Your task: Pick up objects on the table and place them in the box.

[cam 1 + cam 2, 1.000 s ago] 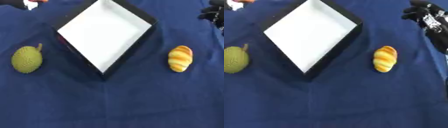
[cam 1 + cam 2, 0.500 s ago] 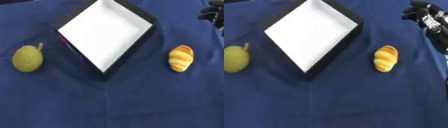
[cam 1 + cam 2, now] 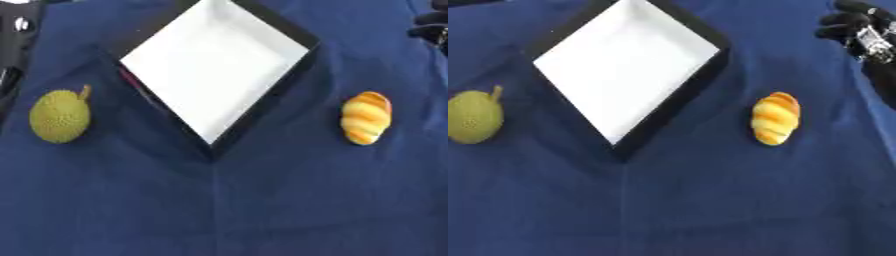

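Nothing on the counter [image 3: 262, 210] has shifted. Right of the box [image 3: 627, 70], the striped bun [image 3: 775, 118] lies lengthwise toward it, just below the right hand [image 3: 857, 27], fingers open, empty. Green fruit [image 3: 59, 115] sits left.

Layout on the cloth-covered table [image 3: 262, 210]: the box [image 3: 213, 70] sits upper centre, turned corner-on, one corner pointing to the lower edge. The durian-shaped object [image 3: 59, 116] lies at mid-left, the bread-shaped object [image 3: 366, 118] at mid-right, both apart from the box. The right hand [image 3: 859, 30] occupies the upper right corner.
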